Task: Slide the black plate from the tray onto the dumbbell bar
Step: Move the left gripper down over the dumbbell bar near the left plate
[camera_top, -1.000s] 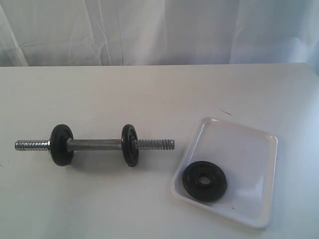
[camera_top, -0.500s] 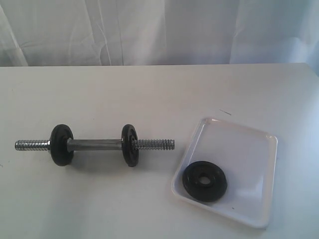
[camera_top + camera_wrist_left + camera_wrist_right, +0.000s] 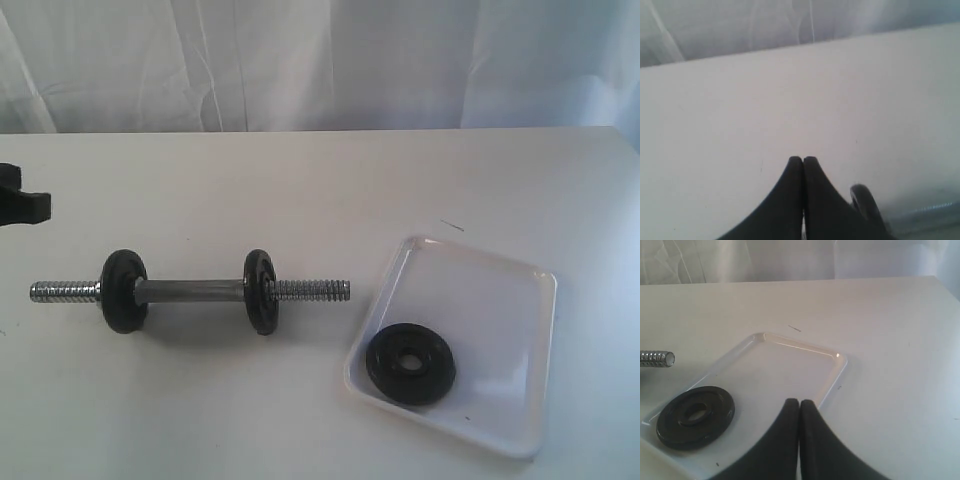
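Right now the black plate (image 3: pixel 410 364) lies flat in the tray (image 3: pixel 505 285), in the corner nearest the camera and toward the bar in the exterior view, with its central hole facing up and its edge close against the low rim. The glossy white tray sits skewed on the pale surface (image 3: pixel 300 180), on the right side of the scene. To its left, a short gap away, the dumbbell bar (image 3: pixel 190 291) rests on the surface, its bare threaded right end pointing at the tray. One black disc (image 3: pixel 124 290) stands upright on the bar near its left end and a second black disc (image 3: pixel 261 291) stands right of the smooth middle. The right hand (image 3: pixel 799 401) is closed, its fingers pressed together and empty, seen in front of the tray's rim and apart from the plate. The left hand (image 3: pixel 803 159) is likewise closed on nothing, over bare surface with a disc just beside it. A dark part of the left arm (image 3: pixel 22 203) shows at the left edge of the exterior view. A white curtain (image 3: pixel 300 60) hangs behind.
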### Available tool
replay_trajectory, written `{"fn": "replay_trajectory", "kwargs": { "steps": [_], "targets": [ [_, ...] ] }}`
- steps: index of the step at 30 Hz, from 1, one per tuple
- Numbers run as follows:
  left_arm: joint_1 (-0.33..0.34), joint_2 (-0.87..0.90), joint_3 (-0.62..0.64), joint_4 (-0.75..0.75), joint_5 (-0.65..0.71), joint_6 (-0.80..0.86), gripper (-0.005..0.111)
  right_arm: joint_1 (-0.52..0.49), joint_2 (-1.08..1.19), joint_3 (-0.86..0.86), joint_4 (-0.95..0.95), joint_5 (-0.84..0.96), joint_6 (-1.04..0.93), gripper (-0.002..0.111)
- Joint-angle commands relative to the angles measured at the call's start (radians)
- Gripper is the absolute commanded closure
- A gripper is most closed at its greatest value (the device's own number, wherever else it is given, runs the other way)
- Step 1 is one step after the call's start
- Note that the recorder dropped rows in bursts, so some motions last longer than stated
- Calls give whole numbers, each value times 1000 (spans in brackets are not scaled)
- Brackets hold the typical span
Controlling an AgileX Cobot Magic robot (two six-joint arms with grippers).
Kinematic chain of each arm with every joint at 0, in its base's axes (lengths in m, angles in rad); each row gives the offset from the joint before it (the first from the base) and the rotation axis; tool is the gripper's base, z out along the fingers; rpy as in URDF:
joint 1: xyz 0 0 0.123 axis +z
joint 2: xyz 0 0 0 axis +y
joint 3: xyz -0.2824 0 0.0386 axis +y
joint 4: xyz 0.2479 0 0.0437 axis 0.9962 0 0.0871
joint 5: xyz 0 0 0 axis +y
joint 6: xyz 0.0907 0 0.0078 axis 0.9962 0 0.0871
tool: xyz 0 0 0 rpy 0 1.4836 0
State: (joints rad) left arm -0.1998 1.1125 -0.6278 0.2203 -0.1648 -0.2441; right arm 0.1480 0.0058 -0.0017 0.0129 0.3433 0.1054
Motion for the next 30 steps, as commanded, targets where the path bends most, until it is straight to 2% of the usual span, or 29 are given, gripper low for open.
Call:
{"fn": "replay_trajectory", "kwargs": {
  "steps": [1,3,6,9,11,18,21,27,30],
  "targets": [
    [-99,112,-183,104,345,-20,107,2,-6,2,-6,-5,3,108],
    [-166,171,-251,76,445,93,107,2,-6,2,-6,-5,3,108],
    [-270,256,-332,-78,566,394,107,2,-6,2,-6,-5,3,108],
    [-340,330,-398,-158,632,612,107,2,-6,2,-6,-5,3,108],
    [-360,370,-414,-157,617,690,107,2,-6,2,-6,-5,3,108],
    [-361,465,-414,-152,571,961,106,2,-6,2,-6,-5,3,108],
    [-361,496,-414,-160,528,965,94,2,-6,2,-6,-5,3,108],
    [-361,540,-414,-160,494,965,40,2,-6,2,-6,-5,3,108],
    [-361,555,-414,-160,479,1017,29,2,-6,2,-6,-5,3,108]
  ]
}}
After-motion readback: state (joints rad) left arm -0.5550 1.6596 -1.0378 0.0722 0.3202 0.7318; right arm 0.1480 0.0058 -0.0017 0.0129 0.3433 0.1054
